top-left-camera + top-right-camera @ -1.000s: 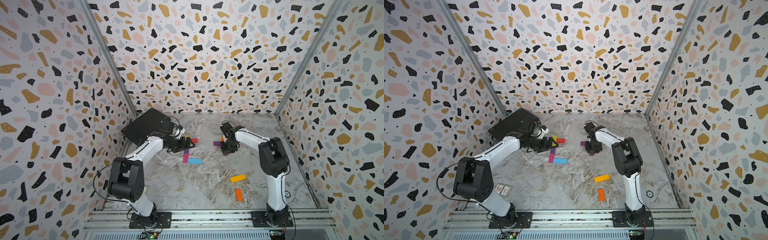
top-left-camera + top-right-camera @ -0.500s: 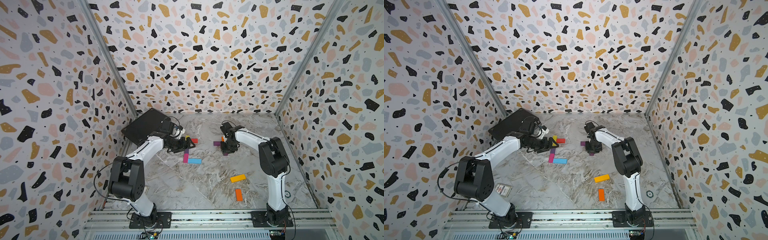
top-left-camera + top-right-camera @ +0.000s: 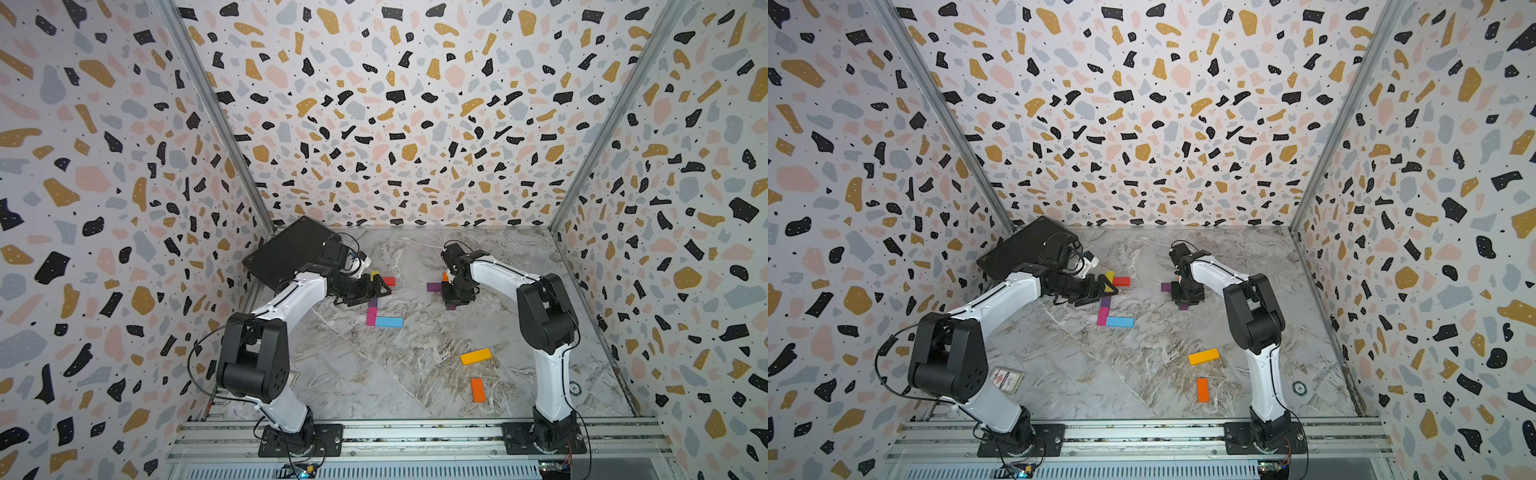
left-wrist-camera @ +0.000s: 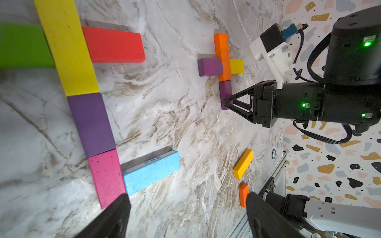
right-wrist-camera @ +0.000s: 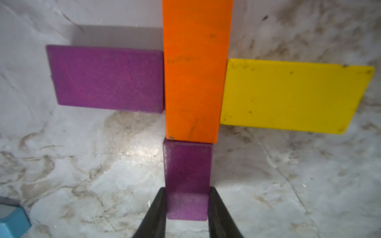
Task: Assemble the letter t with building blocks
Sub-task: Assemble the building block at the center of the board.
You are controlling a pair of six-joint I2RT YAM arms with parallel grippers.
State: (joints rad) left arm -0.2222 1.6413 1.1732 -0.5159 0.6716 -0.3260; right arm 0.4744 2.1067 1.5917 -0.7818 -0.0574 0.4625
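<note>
Hanging left end effector wide open, close by pink block and blue block: risking bumping that t askew. Farther back, pinching short purple block in right end effector, butting it against orange block on tabletop: risking shoving the stem crooked on release. Cutting off green block at wrist-view edge; hiding that grip under the wrist in both top views.

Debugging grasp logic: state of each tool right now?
Left tool: open, holding nothing.
Right tool: shut on the short flat purple wooden block.

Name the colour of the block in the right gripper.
The block is purple; right wrist view shows it best.
</note>
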